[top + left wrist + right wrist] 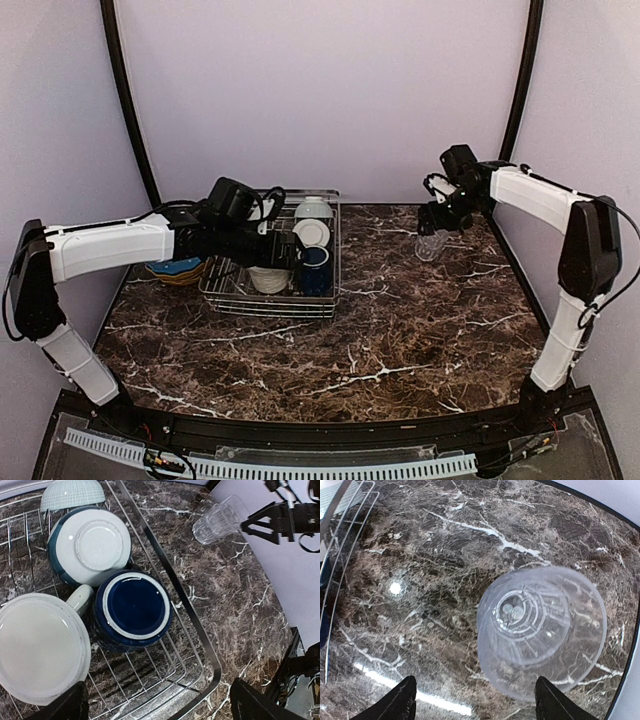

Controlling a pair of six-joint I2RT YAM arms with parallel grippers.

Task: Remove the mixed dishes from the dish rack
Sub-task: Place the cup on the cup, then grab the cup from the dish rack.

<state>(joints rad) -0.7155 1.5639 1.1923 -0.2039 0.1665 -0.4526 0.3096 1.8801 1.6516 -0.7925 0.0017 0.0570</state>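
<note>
The silver wire dish rack [235,303] stands at the back left, and its rim crosses the left wrist view [165,567]. In it are a dark blue mug [315,270] [134,607], an upturned white bowl [95,542], a cream bowl [40,647] and a pale ribbed bowl [72,494]. My left gripper [285,255] [160,705] is open and empty, hovering over the rack's near corner beside the mug. A clear glass [432,246] [545,630] stands on the marble at the back right. My right gripper [440,218] [477,702] is open just above it and holds nothing.
A stack of plates [178,270], blue on top, lies on the table left of the rack under my left arm. The glass is close to the table's right edge [625,690]. Dark marble table [380,340] spreads between the rack and the glass.
</note>
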